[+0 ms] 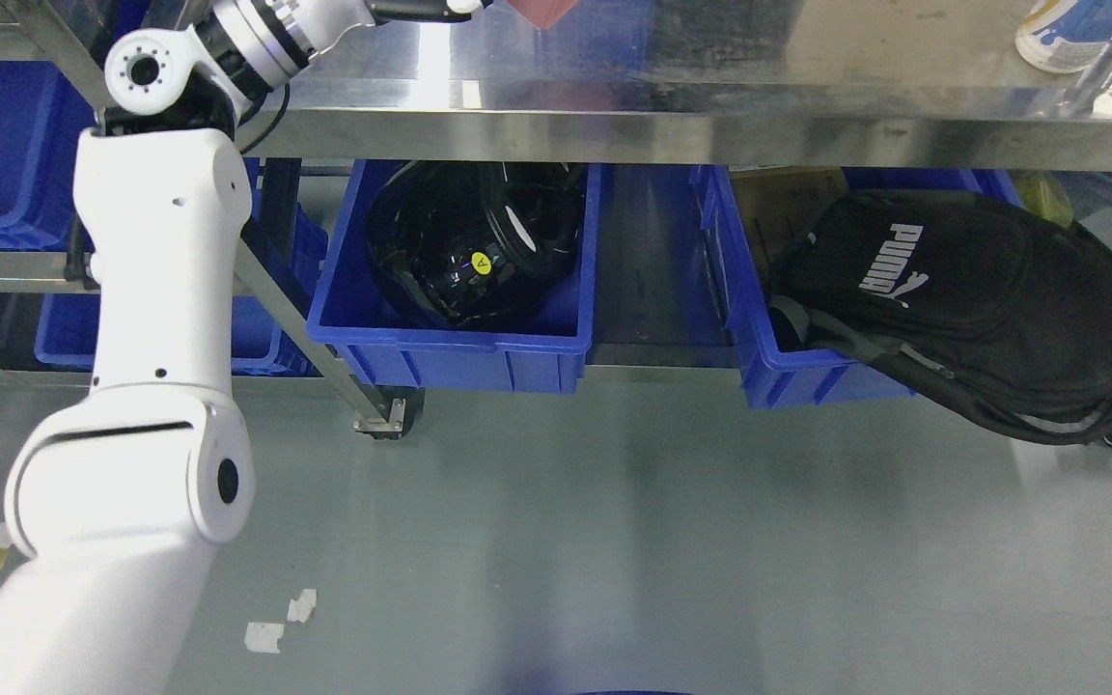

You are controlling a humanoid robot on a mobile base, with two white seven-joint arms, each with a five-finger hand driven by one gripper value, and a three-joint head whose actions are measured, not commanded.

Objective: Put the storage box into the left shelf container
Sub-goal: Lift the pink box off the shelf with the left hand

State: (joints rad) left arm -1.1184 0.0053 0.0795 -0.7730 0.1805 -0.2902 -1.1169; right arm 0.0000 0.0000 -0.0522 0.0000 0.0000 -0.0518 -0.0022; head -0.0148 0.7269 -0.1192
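Reaching up, left arm, hand cut off at top edge; pink corner barely visible

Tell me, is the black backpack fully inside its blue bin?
No. The black backpack spills over the front rim of its blue bin, hanging toward the floor.

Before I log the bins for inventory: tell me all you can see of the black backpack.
The black backpack looks like soft fabric, with white PUMA lettering and a leaping-cat logo, seams and zip lines. It lies on its side in the right blue bin on the lower shelf, bulging over the bin's front rim, its lower right end hanging down outside. Under the steel shelf.
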